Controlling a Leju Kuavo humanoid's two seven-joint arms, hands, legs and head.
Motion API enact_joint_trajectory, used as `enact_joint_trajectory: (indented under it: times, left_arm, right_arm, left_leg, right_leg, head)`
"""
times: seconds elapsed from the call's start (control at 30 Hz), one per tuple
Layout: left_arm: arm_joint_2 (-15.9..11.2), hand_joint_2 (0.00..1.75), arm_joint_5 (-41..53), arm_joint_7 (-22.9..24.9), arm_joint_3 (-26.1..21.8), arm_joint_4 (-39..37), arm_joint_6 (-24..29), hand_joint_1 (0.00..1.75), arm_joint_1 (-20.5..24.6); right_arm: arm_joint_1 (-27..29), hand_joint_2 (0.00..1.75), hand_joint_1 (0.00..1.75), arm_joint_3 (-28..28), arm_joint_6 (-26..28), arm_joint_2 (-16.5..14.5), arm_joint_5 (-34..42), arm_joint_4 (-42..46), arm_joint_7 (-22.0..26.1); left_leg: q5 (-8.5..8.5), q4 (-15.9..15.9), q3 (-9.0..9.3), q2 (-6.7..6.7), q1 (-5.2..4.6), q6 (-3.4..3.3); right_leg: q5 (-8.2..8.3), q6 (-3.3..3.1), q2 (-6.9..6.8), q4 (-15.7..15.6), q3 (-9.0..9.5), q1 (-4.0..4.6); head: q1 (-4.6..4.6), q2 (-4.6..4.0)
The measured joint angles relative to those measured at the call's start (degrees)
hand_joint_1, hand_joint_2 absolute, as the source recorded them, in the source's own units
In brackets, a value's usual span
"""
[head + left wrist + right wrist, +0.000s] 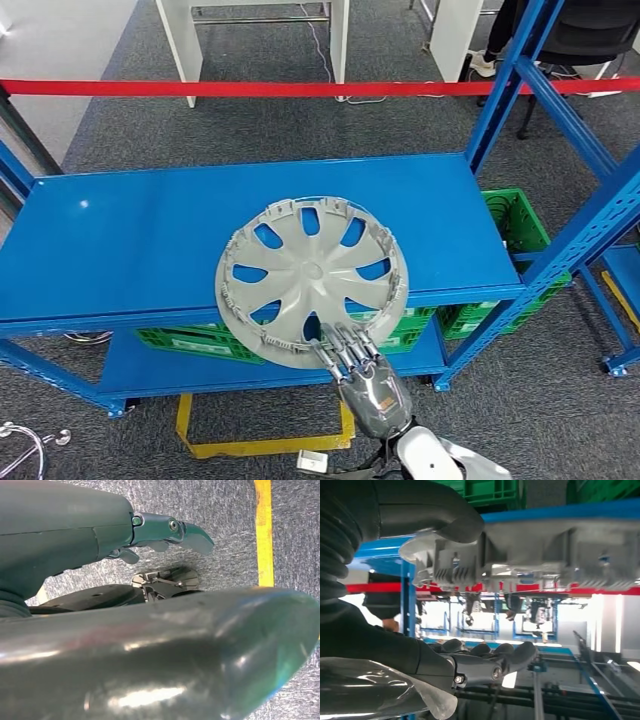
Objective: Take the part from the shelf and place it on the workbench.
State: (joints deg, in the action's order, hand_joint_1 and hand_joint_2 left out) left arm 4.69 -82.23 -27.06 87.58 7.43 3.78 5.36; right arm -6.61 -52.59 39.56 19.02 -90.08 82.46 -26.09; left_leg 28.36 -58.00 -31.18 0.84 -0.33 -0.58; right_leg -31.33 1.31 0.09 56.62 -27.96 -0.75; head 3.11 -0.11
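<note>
The right hand (373,385) reached the near rim of the part (311,280), a grey wheel cover overhanging the shelf (113,240) edge. Its fingers (349,345) lay over the rim; whether they gripped it I could not tell. A shallow hold could let the cover tip off. Open floor lay behind the fingers; blue uprights stood alongside.

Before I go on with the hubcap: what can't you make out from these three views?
- Grip: in the head view the right hand has its fingers over the near rim of the round grey plastic hubcap; the rim hides the thumb, so closure is unclear.
- Workbench: out of frame.
- Left hand: its grey cover blocks most of the left wrist view.
- Green crates: partly hidden by the blue shelf.
</note>
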Motion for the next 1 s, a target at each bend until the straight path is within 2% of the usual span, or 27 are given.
enact_joint_trajectory:
  times: [0.2, 0.4, 0.53, 0.8, 1.0]
  left_arm:
    - [-0.01, 0.0, 0.03, 0.01, 0.02, 0.0, 0.0, 0.0, 0.01]
    - [-0.01, 0.0, 0.1, 0.14, 0.08, 0.0, 0.01, 0.0, 0.04]
    - [-0.01, 0.0, 0.21, 0.28, 0.25, 0.0, 0.03, 0.0, 0.06]
    - [-0.01, 0.0, 0.24, 0.75, 0.98, 0.0, 0.04, 0.0, 0.09]
    - [-0.01, 0.0, 0.34, 0.75, 1.04, 0.0, 0.07, 0.0, 0.12]
  right_arm:
    - [-1.51, 1.75, 0.0, -2.9, 0.01, 0.01, -0.03, -1.84, -0.83]
    - [-4.41, 1.75, 0.0, -8.01, 0.01, 0.02, -0.04, -4.39, -7.97]
    - [-5.84, 1.75, 0.0, -11.72, 0.01, 0.02, -0.06, -6.22, -9.88]
    - [-6.92, 1.75, 0.0, -15.13, 0.01, -0.01, -0.06, -8.57, -8.87]
    - [-6.9, 1.75, 0.0, -14.81, 0.01, -1.04, -0.06, -9.93, -3.84]
  left_leg:
    - [0.0, 0.0, 0.0, 0.0, 0.0, 0.0]
    - [0.0, 0.0, 0.01, -0.01, 0.0, 0.0]
    - [0.0, 0.0, 0.01, -0.01, 0.0, 0.0]
    - [0.0, 0.0, 0.0, -0.01, 0.0, 0.0]
    - [0.0, 0.0, 0.0, -0.01, 0.0, 0.0]
  right_leg:
    - [-0.01, 0.0, 0.01, 0.0, 0.0, 0.0]
    - [0.0, 0.0, 0.02, 0.0, 0.01, 0.0]
    - [0.01, 0.01, 0.03, 0.0, 0.02, 0.0]
    - [0.0, 0.0, 0.02, 0.0, 0.0, 0.0]
    - [0.0, 0.0, 0.03, 0.0, 0.01, 0.0]
  head:
    - [0.01, 0.0]
    - [0.01, 0.0]
    - [0.0, 0.0]
    - [0.01, 0.0]
    - [0.01, 0.0]
